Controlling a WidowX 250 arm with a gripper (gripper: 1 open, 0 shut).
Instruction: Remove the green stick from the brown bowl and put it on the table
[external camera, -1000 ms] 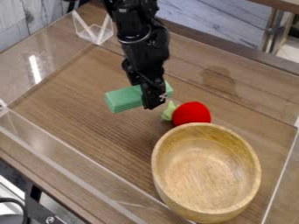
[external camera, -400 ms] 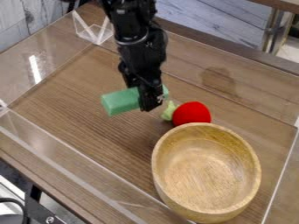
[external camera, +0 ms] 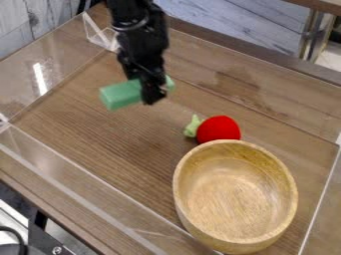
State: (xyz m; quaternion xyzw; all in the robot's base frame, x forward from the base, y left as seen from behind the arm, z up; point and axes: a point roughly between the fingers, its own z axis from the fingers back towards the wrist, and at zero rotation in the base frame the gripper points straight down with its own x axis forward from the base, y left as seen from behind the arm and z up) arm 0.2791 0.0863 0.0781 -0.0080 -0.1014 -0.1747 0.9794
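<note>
The claw [external camera: 143, 86] has shifted toward the back left with the green stick [external camera: 123, 95], blurred but clamped between its tips, which are partly hidden. Frontward and right of it on the worktop [external camera: 100, 149] sits the brown bowl [external camera: 236, 197].

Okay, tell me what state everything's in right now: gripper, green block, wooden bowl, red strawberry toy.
Gripper: closed on the green block.
Green block: gripped, outside the bowl; whether it touches the table, I can't tell.
Wooden bowl: upright, open side up, nothing in it.
Red strawberry toy: lying beside the bowl, green leaves pointing away from it.
</note>
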